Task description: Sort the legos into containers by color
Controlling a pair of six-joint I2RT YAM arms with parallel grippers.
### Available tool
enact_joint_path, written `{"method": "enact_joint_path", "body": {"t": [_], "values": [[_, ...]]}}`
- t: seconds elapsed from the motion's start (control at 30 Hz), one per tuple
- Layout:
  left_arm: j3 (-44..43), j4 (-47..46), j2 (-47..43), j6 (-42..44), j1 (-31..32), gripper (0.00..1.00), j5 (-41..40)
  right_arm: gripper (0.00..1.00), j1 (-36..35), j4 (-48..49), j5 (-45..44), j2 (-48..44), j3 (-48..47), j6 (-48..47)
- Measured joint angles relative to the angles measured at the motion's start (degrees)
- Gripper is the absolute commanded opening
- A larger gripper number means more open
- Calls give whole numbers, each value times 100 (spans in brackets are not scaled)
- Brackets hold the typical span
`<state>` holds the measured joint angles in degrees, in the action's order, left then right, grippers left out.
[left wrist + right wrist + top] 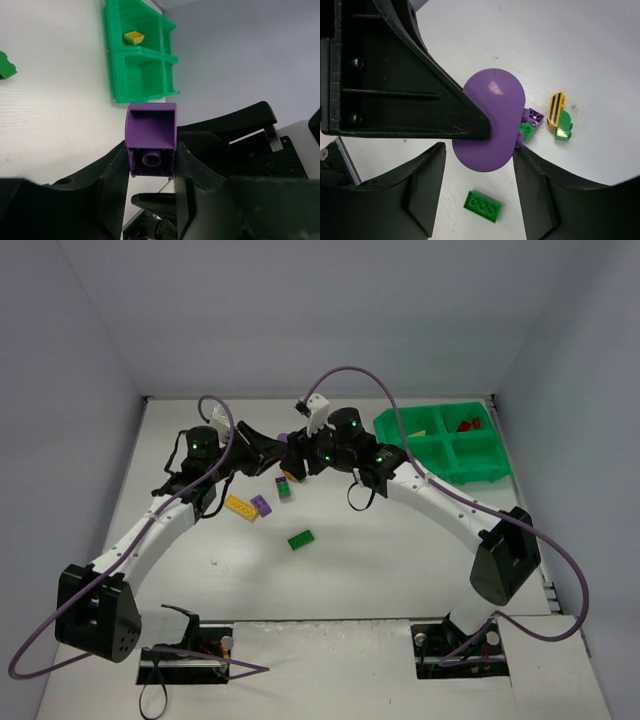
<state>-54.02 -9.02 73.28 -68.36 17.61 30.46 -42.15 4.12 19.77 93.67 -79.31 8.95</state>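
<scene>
The purple brick (150,135) is clamped in the left pincer (150,156) above the desk (350,570), with the right pincer (477,152) spread apart close by, and could be dropped, well apart from the tray (478,476) at 2 o'clock, if released too early.

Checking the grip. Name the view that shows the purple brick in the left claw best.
Left wrist: the purple brick fills the centre, pinched by the left claw, hollow underside facing the camera. Right wrist shows only its rounded purple side, partly behind the left claw. Top external shows just a purple speck.
</scene>
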Motion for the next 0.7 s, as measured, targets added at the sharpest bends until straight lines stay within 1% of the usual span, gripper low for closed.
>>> {"method": "enact_joint_path", "body": {"t": [0.33,0.53,0.57,0.63,0.67,0.7], "values": [[15,-39,0,-74,0,11,17,50,0,7,-149,0,0,7],[17,-87,0,-87,0,11,-17,35,0,2,-262,44,-61,28],[20,-96,0,-90,2,11,-50,28,-9,7,-291,63,-76,20],[31,-116,0,-107,0,11,-96,23,-33,-20,-328,81,-83,20],[39,-120,0,-111,0,11,-101,14,-35,-13,-334,87,-83,20],[42,-122,0,-114,0,11,-105,9,-35,-13,-334,90,-85,20]]}}
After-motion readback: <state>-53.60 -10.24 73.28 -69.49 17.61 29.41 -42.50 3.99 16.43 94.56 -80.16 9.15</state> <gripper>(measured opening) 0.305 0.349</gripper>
